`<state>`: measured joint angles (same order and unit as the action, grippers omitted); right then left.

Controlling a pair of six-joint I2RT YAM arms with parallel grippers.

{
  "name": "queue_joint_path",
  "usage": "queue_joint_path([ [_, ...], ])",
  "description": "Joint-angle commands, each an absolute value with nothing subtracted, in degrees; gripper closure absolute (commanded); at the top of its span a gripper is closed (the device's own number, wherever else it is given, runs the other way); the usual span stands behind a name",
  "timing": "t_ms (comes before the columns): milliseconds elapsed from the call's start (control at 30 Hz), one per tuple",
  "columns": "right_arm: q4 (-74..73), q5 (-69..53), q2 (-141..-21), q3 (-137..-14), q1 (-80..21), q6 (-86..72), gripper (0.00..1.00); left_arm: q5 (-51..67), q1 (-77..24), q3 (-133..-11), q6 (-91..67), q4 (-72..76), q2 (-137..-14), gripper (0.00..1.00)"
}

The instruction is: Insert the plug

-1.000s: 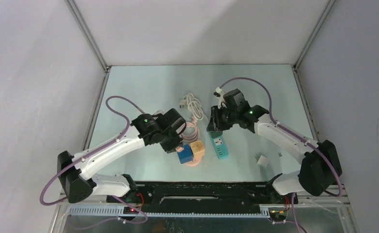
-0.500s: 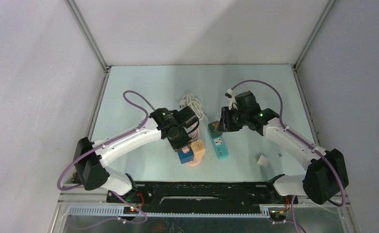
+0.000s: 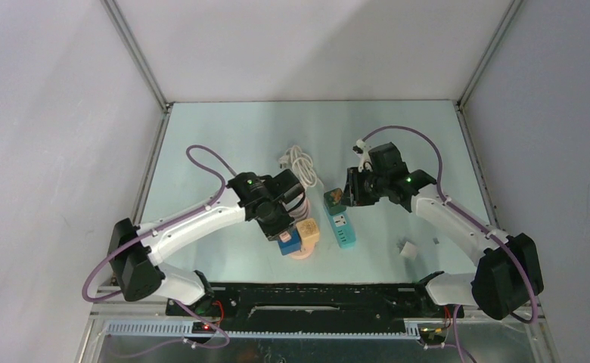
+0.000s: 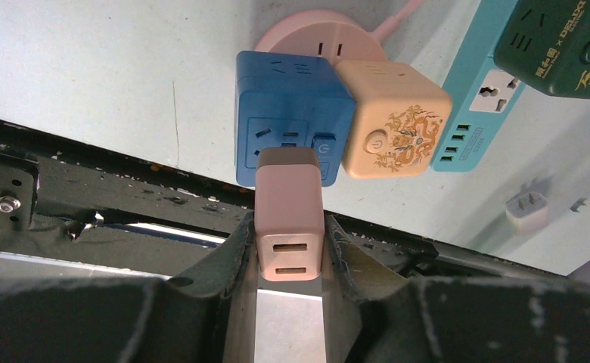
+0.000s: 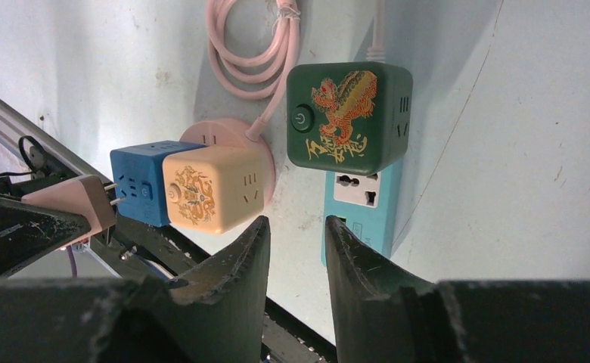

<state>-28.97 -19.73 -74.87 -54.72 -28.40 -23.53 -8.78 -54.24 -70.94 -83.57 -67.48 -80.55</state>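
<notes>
Left wrist view: your left claw (image 4: 290,236) grips a pink plug (image 4: 290,193), its nose up against the blue cube (image 4: 296,106).
The plug is clamped between both fingers, prongs pointing at the cube's side socket. In the right wrist view they seem to sit right at the slots, but you cannot tell whether they have entered. Square the prongs with the slots, then push straight along them without tilting. The blue cube touches a cream cube (image 4: 394,121) and looks free to slide, so press slowly. Your right claw (image 5: 296,231) hangs nearly closed and empty near a green cube (image 5: 349,117), handy for bracing.
</notes>
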Motion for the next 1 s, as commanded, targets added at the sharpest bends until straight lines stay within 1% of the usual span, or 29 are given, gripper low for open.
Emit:
queue_joint_path([
  [0,-27.65,-20.35,-73.87,-54.26,-28.23,-23.11,0.64,-9.09,-54.58,-69.08,-85.58,-67.33,-77.65,1.0],
  [633,-28.13,-19.78,-73.61,-53.97,-28.07,-23.1,0.64,-8.08,-54.58,-67.53,-83.67,-64.42,-79.85,1.0],
  [967,-28.09,-19.77,-73.35,-53.33,-27.86,-23.11,0.64,-9.05,-54.17,-68.27,-82.9,-66.22,-81.82,1.0],
])
